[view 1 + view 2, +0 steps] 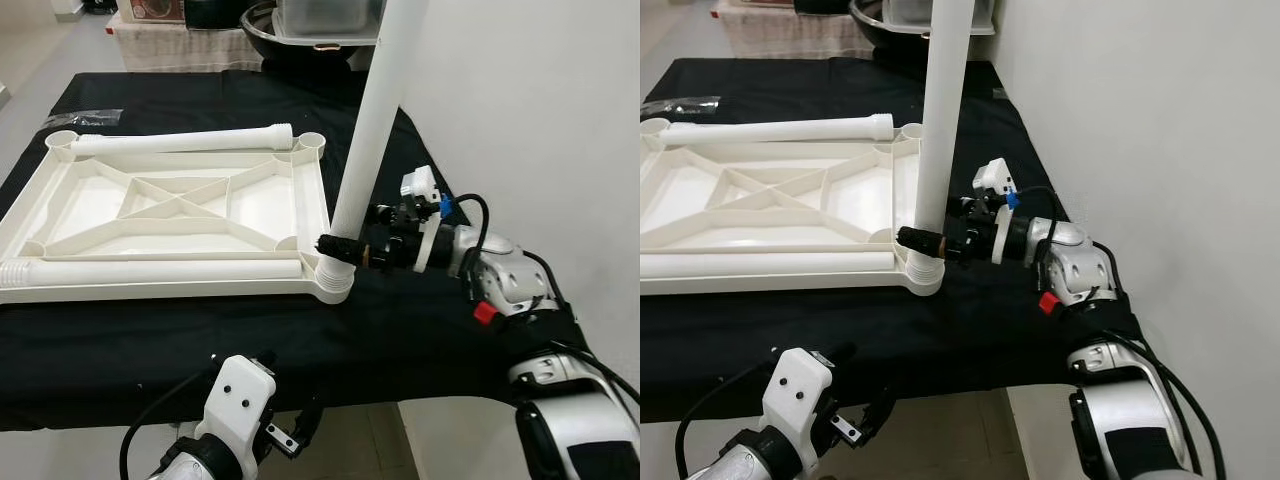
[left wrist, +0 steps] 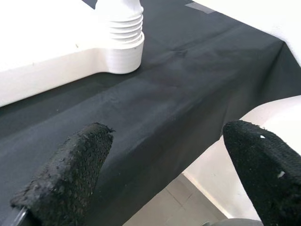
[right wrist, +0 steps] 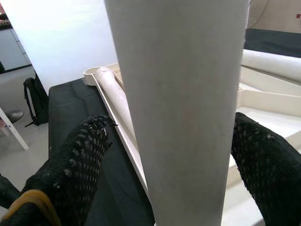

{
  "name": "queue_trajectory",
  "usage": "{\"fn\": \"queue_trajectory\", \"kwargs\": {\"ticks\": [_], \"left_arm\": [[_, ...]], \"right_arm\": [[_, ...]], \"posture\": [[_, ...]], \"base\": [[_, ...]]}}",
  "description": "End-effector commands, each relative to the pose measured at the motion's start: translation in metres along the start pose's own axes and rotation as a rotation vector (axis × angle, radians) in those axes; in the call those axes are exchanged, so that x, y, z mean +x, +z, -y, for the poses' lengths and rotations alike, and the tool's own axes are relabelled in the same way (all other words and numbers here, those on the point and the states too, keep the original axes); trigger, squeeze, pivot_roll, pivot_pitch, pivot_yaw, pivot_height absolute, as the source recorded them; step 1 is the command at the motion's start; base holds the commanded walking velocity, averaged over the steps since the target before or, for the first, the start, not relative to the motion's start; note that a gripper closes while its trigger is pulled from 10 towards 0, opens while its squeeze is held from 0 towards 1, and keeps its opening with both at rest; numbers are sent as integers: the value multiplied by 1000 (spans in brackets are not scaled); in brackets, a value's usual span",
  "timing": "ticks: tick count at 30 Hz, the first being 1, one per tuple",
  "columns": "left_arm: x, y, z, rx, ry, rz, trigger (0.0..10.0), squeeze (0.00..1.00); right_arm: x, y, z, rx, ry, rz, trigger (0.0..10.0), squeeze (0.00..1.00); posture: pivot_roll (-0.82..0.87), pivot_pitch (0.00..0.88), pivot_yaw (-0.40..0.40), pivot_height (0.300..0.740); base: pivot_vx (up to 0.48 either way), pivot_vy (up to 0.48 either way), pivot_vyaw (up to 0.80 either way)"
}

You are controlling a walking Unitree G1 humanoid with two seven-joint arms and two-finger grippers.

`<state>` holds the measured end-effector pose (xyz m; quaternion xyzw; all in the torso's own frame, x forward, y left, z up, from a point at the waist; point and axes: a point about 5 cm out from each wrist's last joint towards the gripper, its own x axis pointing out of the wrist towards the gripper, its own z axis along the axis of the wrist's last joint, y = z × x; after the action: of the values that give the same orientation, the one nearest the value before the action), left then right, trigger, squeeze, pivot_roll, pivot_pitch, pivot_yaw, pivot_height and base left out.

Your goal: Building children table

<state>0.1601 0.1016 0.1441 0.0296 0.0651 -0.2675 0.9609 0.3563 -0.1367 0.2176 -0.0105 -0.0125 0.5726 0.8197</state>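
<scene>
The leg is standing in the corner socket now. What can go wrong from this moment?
1. The right gripper stands open around the upright leg near its foot, and the leg leans a little; if left before it sits fully, it may topple.
2. The tabletop corner lies close to the edge of the black cloth; pushing sideways could slide it off.
3. Two loose legs lie on the tabletop and might roll.

We see a table draped in a black cloth (image 1: 420,330). On the cloth lies a white plastic tabletop (image 1: 160,215), upside down, its ribbed underside facing up. Near the cloth's far left edge rests a small clear plastic bag (image 1: 85,118) with dark contents, apart from the tabletop.
</scene>
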Motion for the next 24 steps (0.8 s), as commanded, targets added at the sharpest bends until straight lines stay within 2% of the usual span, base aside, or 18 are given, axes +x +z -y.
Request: {"fn": "queue_trajectory", "kwargs": {"ticks": [1, 7, 17, 18, 19, 20, 24], "left_arm": [[-2, 0, 2, -9, -7, -1, 10000, 0], [-2, -1, 3, -14, -3, -2, 10000, 0], [-1, -1, 3, -16, -3, -5, 10000, 0], [-1, -1, 3, -14, -3, -4, 10000, 0], [-1, -1, 3, -14, -3, -4, 10000, 0], [-1, -1, 3, -13, -2, -3, 10000, 0], [-1, -1, 3, -14, -1, -5, 10000, 0]], "right_arm": [[3, 4, 0, -22, 4, 4, 10000, 0], [16, 14, 0, -47, 9, 58, 10000, 0], [22, 18, -2, -57, 16, 89, 10000, 0], [23, 18, -2, -59, 16, 91, 7373, 0], [23, 18, -2, -59, 16, 91, 7373, 0], [24, 18, -2, -59, 16, 94, 0, 0], [26, 17, -3, -57, 12, 104, 0, 0]], "posture": [[149, 154, -105, 740], [148, 157, -108, 740], [147, 160, -110, 740], [147, 160, -110, 740], [147, 160, -110, 740], [148, 159, -110, 740], [148, 159, -110, 740]], "base": [[0, 0, 0], [0, 0, 0], [0, 0, 0], [0, 0, 0], [0, 0, 0], [0, 0, 0], [0, 0, 0]]}}
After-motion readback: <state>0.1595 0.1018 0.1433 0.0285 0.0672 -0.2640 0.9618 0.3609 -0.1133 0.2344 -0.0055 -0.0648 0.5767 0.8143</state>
